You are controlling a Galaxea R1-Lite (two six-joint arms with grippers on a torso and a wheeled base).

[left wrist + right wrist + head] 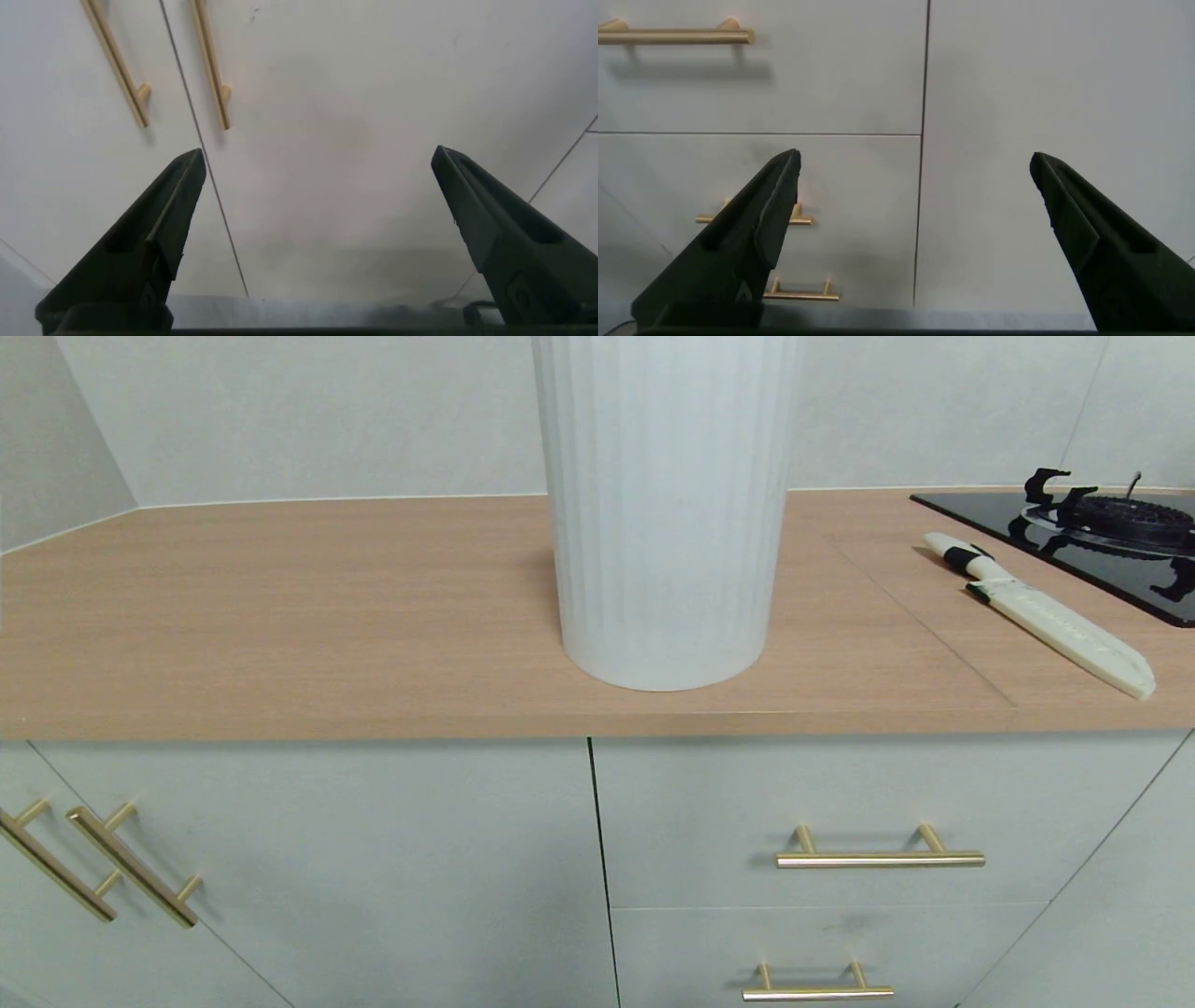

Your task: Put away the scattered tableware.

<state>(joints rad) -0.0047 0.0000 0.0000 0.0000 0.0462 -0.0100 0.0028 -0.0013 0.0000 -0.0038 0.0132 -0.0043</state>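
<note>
From the head view you have a white ribbed bin (665, 513) standing upright on the bench (280, 616), close to its front edge. The knife (1055, 621) lies flat on the bench well to the right of the bin, its handle pointing away from you and its blade toward the front edge. A black hob (1083, 553) sits farther right of the bin, just past the knife. Below the bin are white doors (327, 859) on the left and drawers (878, 793) on the right.

In the left wrist view your left gripper (318, 152) is spread wide and holds nothing. It faces the doors.

In the right wrist view your right gripper (915, 157) is likewise spread wide with nothing in it. It faces the drawers.
</note>
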